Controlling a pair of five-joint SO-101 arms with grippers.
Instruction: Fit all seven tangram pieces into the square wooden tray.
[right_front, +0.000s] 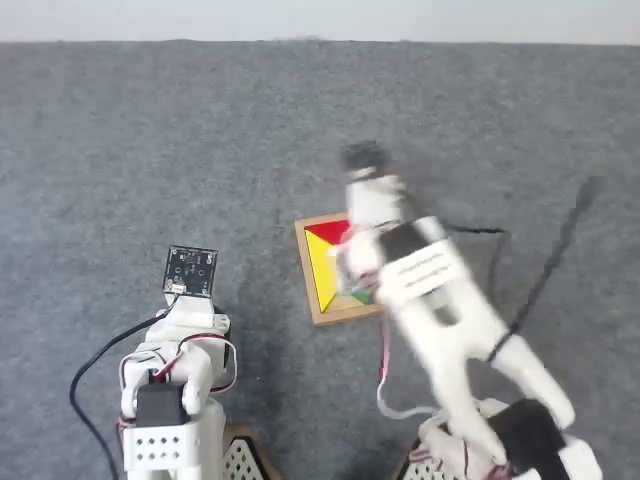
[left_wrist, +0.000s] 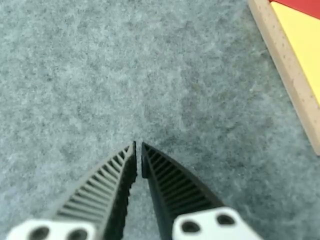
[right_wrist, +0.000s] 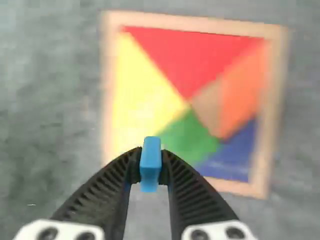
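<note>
Left pincer (left_wrist: 138, 146) closed with nothing in it; right pincer (right_wrist: 150, 150) clamped on a small light-blue tangram piece (right_wrist: 150, 167).

The left pincer hangs over the grey felt worktop (left_wrist: 100, 75), near the square wooden tray (left_wrist: 287, 65). In the tray lie a yellow triangle (right_wrist: 137, 95), a red triangle (right_wrist: 192, 55), a green piece (right_wrist: 187, 135), an orange piece (right_wrist: 240, 95) and a dark-blue piece (right_wrist: 235, 155). The right pincer holds its piece above the tray. A white plate (right_front: 425, 270) on the right arm bears rows of small holes, blurred by motion.
</note>
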